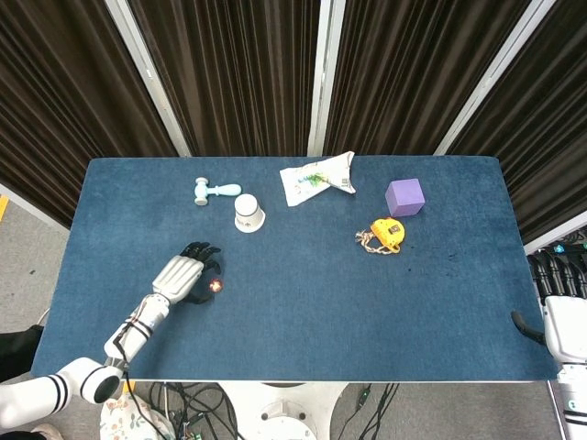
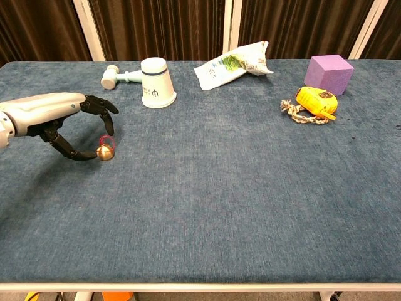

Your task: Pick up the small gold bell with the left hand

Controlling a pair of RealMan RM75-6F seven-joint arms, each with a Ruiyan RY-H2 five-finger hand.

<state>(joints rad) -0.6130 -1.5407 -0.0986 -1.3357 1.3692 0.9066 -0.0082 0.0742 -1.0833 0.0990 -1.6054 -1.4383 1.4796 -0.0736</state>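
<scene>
The small gold bell [image 2: 105, 152] sits on the blue surface [image 2: 219, 207], near the left side. It has a little red loop on top. In the head view the bell [image 1: 216, 286] is a tiny dot just beside the dark fingers.

The left robot hand [image 2: 59, 119] is low over the surface, right next to the bell. Its dark fingers [image 2: 100, 106] curve over the top of the bell, and its thumb reaches in from the side, with the tip touching the bell or just beside it. The bell is on the surface, not lifted. The fingers are apart and not closed on the bell, so this robot hand is holding nothing. From above, the left robot hand [image 1: 182, 278] has a white back and black fingers.

The right robot hand [image 1: 556, 307] is far away at the right edge of the surface, only in the head view. Its fingers are straight and it holds nothing.

At the back of the surface lie a little toy hammer [image 2: 117, 76], a white paper cup [image 2: 156, 83] turned upside down, and a crinkly snack bag [image 2: 233, 63]. Farther right are a purple cube [image 2: 328, 74] and a yellow tape measure [image 2: 316, 101] with a bit of rope [image 2: 297, 113] touching it.
</scene>
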